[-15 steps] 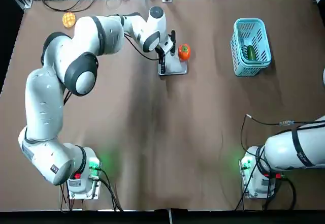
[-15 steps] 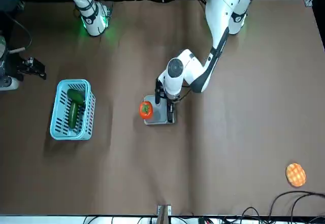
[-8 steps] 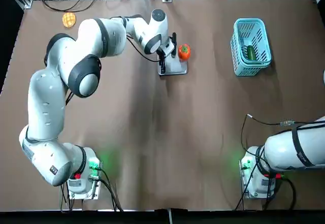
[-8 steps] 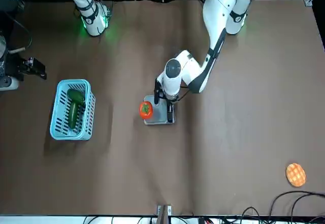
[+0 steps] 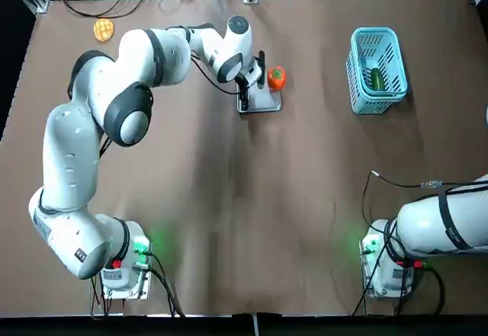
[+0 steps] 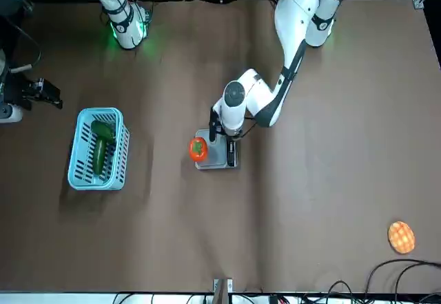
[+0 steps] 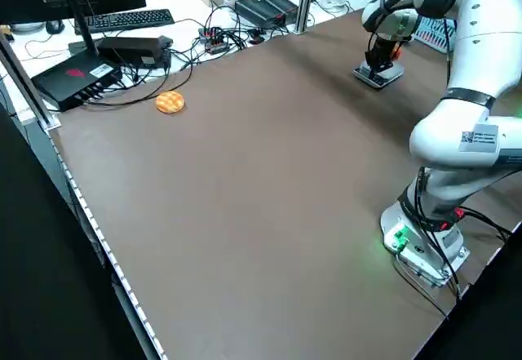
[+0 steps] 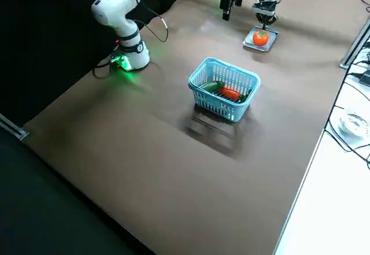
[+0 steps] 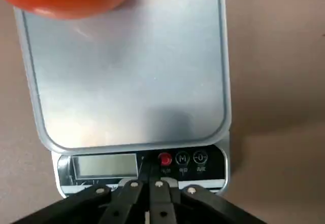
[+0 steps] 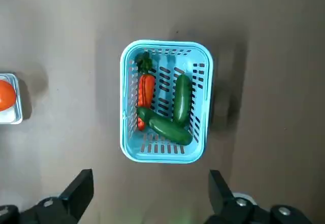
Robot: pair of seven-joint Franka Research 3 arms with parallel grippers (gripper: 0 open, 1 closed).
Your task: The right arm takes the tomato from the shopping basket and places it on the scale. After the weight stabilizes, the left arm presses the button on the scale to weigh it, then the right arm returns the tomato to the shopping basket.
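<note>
Orange-red, the tomato point(image 5: 276, 78) sits on the scale's point(image 5: 260, 100) far edge. Your left gripper point(image 9: 147, 187), jaws clenched, has edged down to the red button point(image 9: 165, 159), so pressing looks imminent. The right gripper point(image 10: 147, 193) hangs with jaws released, high above the shopping basket point(image 10: 202, 104).

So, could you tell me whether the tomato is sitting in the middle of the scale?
No, the tomato rests at one edge of the scale, overhanging it.

tomato point(image 5: 276, 78) on scale point(image 5: 261, 101) at its 1 o'clock corner; basket point(image 5: 376, 70) at 3 o'clock, well apart.
</note>
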